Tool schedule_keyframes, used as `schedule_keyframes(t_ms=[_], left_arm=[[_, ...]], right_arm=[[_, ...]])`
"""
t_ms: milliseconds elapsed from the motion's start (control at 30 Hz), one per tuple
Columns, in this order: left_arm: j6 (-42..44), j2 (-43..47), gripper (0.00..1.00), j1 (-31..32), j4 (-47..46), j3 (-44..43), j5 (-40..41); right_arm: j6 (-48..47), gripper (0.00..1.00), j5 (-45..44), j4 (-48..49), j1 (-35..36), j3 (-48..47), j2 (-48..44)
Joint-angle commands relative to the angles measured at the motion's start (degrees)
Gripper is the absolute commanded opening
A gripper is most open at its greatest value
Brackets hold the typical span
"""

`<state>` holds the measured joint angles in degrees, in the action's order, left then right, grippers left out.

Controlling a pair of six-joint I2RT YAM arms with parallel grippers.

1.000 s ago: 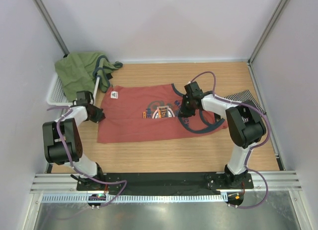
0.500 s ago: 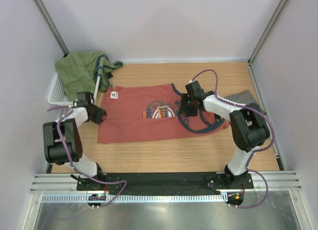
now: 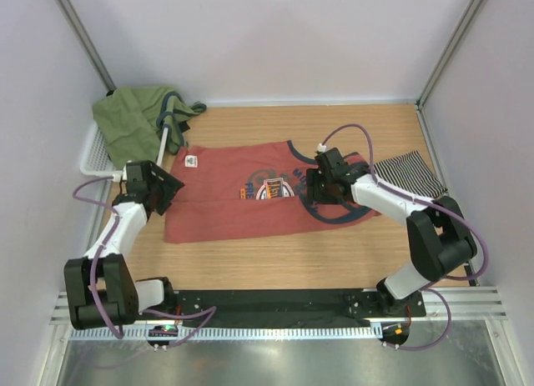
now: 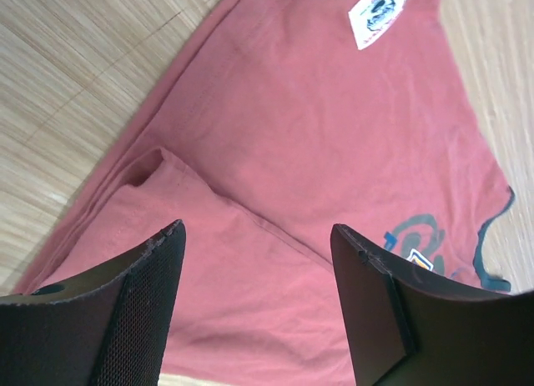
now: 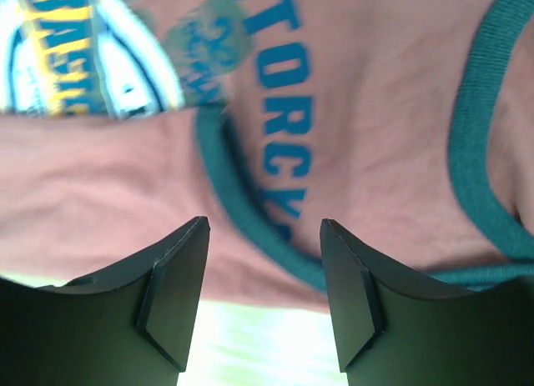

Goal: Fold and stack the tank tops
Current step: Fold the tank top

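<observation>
Left pincer (image 4: pixel 254 236): jaws wide apart, nothing between them, poised over salmon-red tank top (image 3: pixel 225 204). Edge of folded layer directly beneath, white label (image 4: pixel 377 11) ahead of fingertips. Right pincer (image 5: pixel 263 226): jaws parted, empty, above teal neck trim (image 5: pixel 250 194) and blue lettering of same top. Top lies flat on table (image 3: pixel 267 265), spanning from one pincer to other. Striped tank top (image 3: pixel 409 172) off right pincer's outer side, apart. White basket (image 3: pixel 87 159) holding green cloth (image 3: pixel 133 115) just beyond left pincer.
</observation>
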<state>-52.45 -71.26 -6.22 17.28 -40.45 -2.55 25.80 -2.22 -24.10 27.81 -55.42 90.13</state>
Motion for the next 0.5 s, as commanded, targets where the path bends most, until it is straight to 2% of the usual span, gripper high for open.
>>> schedule_keyframes(t_ms=[0, 233, 467], left_arm=[[1.99, 4.62, 0.72, 0.24, 2.84, -1.3, 0.53], [2.96, 11.4, 0.72, 0.86, 6.97, -2.7, 0.35], [3.67, 13.96, 0.72, 0.86, 9.7, -4.11, 0.26]], right_arm=[[-2.69, 0.62, -1.03, 0.02, 2.15, 0.66, -4.26], [-4.0, 0.62, -5.43, -2.8, 4.35, 1.1, -0.75], [-3.92, 0.61, -8.94, -5.25, 5.5, 1.71, 3.91]])
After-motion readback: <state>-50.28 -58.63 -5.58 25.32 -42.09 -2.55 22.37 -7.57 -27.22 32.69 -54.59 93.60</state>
